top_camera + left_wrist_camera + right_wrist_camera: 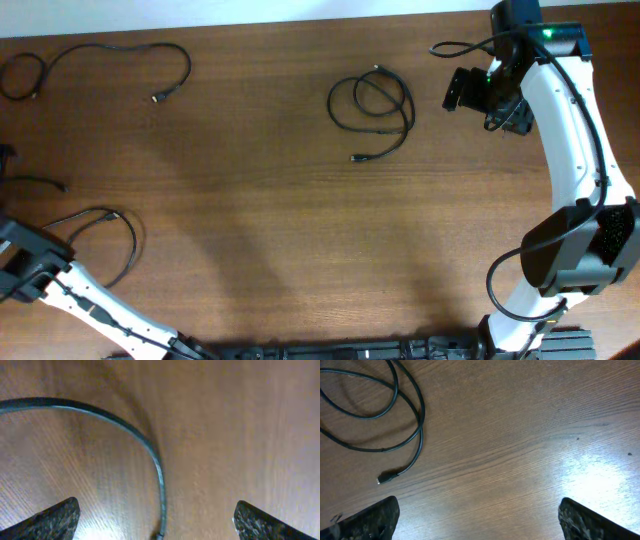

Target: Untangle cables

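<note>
Several thin black cables lie on the wooden table. A coiled cable [372, 104] lies at top centre, and part of it with its plug shows at the top left of the right wrist view [395, 410]. My right gripper [466, 90] is open and empty to the right of that coil, over bare wood [480, 522]. A long loose cable [100, 62] lies at the top left. A looped cable [108, 232] lies at the lower left. My left gripper [12, 262] is open low over the table, and a curved cable [150, 450] runs between its fingers [160, 527] without being gripped.
Another cable end [35, 182] lies at the far left edge. The right arm [575, 150] stands along the right side, with its own wiring [455, 47] looping near the wrist. The table's far edge [250, 25] runs along the top.
</note>
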You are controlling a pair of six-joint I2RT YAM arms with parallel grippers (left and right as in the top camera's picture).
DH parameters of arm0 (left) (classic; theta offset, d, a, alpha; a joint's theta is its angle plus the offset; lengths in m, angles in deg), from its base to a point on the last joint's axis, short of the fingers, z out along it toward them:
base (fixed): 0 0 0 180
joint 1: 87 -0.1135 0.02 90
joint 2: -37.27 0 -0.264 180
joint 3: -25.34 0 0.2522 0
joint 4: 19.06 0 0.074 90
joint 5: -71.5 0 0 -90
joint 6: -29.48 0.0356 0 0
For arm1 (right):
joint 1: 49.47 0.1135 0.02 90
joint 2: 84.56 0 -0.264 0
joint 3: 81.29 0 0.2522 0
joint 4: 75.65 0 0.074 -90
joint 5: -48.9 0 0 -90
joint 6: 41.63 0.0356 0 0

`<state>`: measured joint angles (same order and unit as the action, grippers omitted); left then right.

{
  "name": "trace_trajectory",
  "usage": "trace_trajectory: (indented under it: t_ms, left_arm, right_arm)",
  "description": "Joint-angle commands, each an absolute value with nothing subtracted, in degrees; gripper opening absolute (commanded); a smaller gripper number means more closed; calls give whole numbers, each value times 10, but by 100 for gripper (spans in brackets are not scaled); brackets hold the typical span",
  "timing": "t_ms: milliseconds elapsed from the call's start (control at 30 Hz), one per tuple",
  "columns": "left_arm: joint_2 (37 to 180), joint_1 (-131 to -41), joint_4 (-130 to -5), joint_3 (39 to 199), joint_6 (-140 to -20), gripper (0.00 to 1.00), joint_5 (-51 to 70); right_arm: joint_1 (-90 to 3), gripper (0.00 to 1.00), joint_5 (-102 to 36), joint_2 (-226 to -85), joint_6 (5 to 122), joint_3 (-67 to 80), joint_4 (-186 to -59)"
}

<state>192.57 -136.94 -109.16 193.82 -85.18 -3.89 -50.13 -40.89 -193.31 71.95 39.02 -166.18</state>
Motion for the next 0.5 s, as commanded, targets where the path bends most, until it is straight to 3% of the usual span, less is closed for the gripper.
trace_trajectory:
  t_ms: [0,267,467]
  left_arm:
    - [1935,-1348,-1125,1960,-812,99,-42]
    - [1932,-1287,-1286,2121,-818,100,-269]
    - [1852,-1258,-1296,2176,-795,99,-310]
  right_arm:
    - [-503,99,-416,-1937,717,388,-1664]
    - [-503,99,-416,-1937,717,388,-1664]
    - [-503,99,-416,-1937,717,388,-1664]
